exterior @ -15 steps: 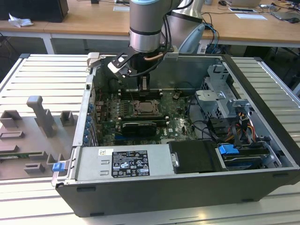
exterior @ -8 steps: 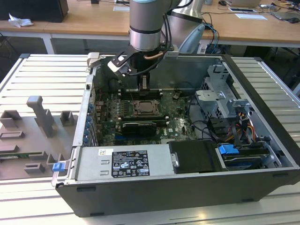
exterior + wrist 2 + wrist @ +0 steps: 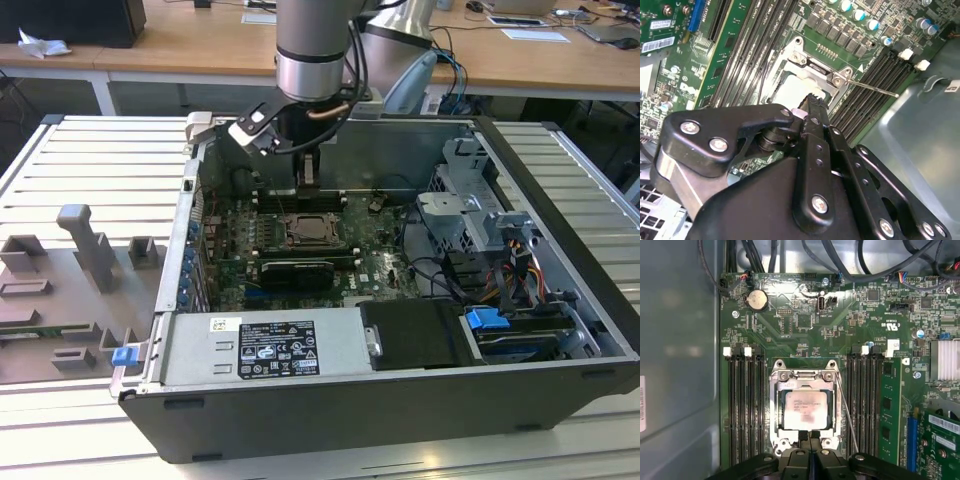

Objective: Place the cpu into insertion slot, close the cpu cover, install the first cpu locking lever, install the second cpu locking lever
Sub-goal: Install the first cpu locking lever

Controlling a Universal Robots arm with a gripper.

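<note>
One cpu (image 3: 805,409), one cpu cover (image 3: 776,412), two memory-slot banks (image 3: 746,405) flanking the cpu, one coin battery (image 3: 757,299), my one tool (image 3: 810,436).

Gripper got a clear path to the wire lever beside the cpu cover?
Probably yes: the wire lever lies uncovered between the cpu cover and the memory slots, and the gripper hangs right at the cover's edge.

- Pale ribbed metal worktable (image 3: 90,160) underneath, slats running side to side.
- Light wooden desks (image 3: 200,45) on white legs across the back.
- Papers (image 3: 535,35) on the desktop toward the exterior view's right.
- Dark box (image 3: 90,20) on the desktop toward the exterior view's left.
</note>
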